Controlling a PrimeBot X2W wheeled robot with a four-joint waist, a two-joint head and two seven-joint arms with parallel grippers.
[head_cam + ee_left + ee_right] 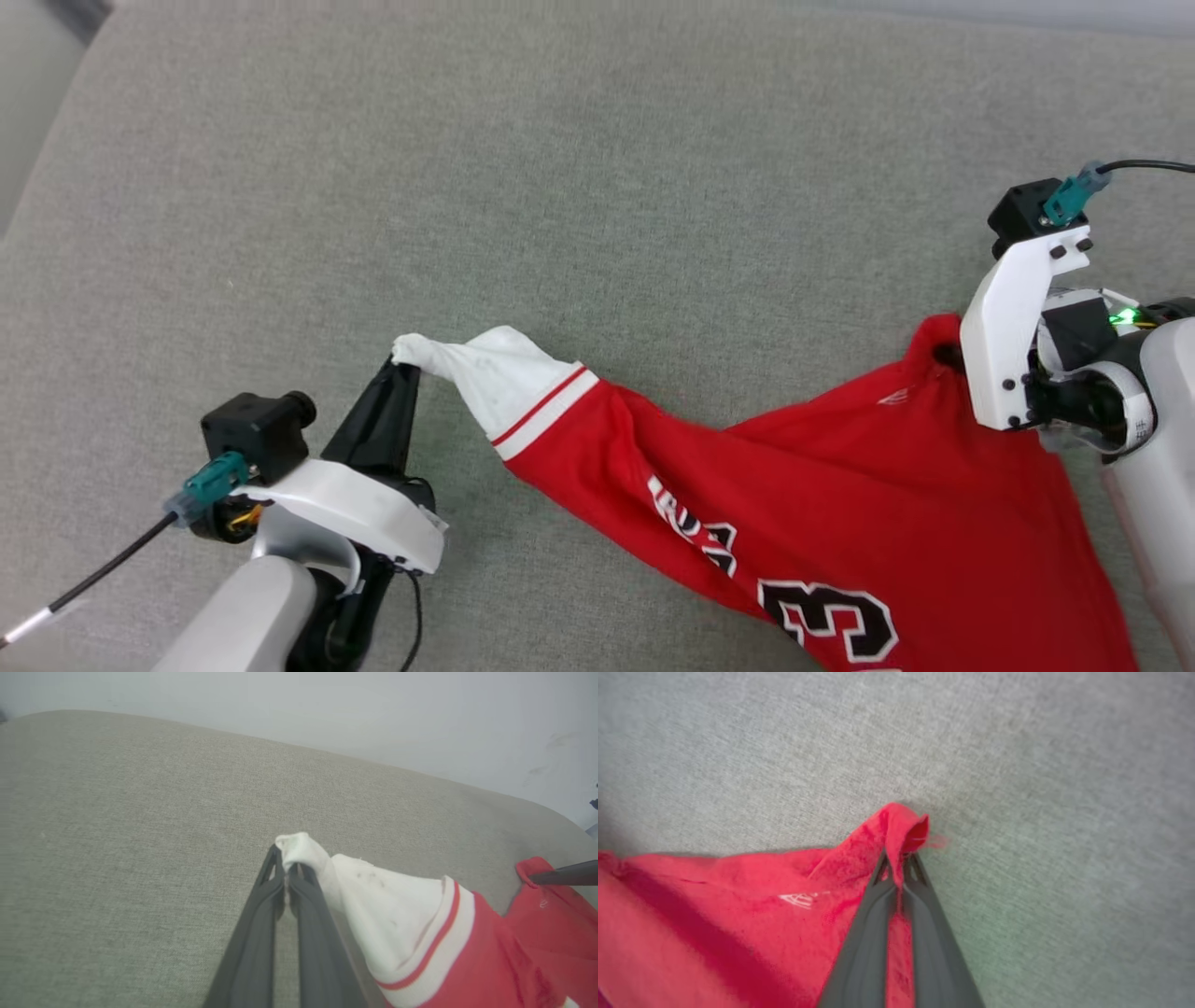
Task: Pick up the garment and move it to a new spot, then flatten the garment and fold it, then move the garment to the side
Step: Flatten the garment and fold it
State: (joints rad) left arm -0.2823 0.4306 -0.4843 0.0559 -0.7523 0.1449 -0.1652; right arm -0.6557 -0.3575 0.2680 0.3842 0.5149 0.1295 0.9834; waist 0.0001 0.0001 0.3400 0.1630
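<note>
Nearest the robot, the black-and-white number (831,625) is picked out at the lower edge of the head view, printed on the red body of the garment (840,485), which is draped on the grey upholstered surface (597,168) and is cut off by the bottom of that view. A little further out, the cloth is gripped at two ends. The tip of the white sleeve (495,373) is clamped between the closed fingers of the left gripper (287,858), and a red corner (906,828) is nipped by the right gripper (899,863), whose fingers are drawn together on the fold. The garment's long axis is thus laid across the robot, from the left gripper to the right. The upper edge is pulled into a shallow sag between the two holds, and the bulk is left lying on the robot's side of that line. Neither arm is judged the nearer, since both are already on the cloth. Beyond the held edge, bare grey surface is seen stretching away, so an even two-handed lift and carry outward is judged to be favoured, with the line between the grips kept taut
</note>
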